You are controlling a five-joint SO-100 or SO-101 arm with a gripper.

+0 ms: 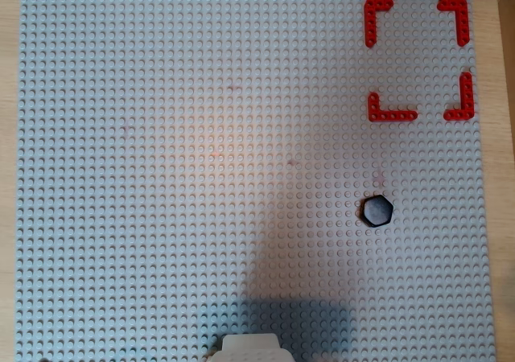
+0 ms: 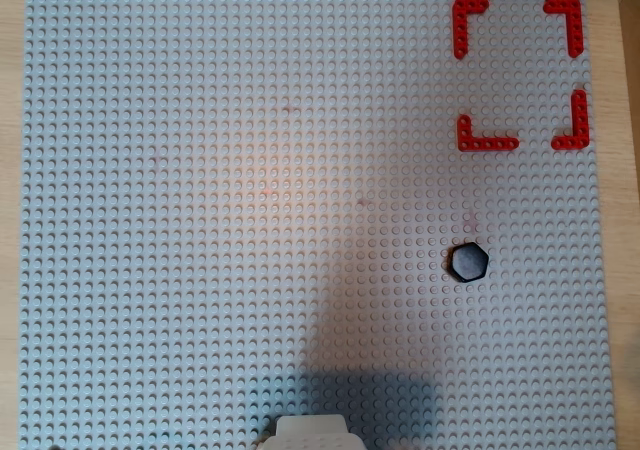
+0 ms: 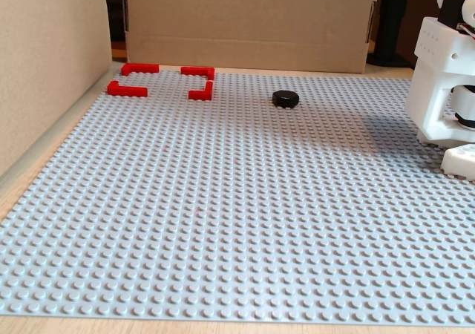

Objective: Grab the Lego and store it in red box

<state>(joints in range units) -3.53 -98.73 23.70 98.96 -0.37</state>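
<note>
In both overhead views the Lego (image 1: 376, 210) (image 2: 467, 261) lies flat on the studded desk (image 1: 161, 177), well apart from the red box (image 1: 418, 58) at its 1 o'clock, the fingers out of sight

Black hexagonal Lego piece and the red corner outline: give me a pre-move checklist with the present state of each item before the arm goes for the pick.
1. Black hexagonal Lego piece lies flat on the grey studded baseplate, nothing on or against it: ok.
2. Piece is outside the red box of four L-shaped corner pieces, so the pick is not yet done: ok.
3. Inside of the red outline is bare: ok.
4. Baseplate between piece and outline holds no obstacle in both overhead views: ok.
5. Gripper open or shut: cannot tell, it is out of every view; only the white arm base shows.
6. Which face of the piece is up: plain black on top.
</note>
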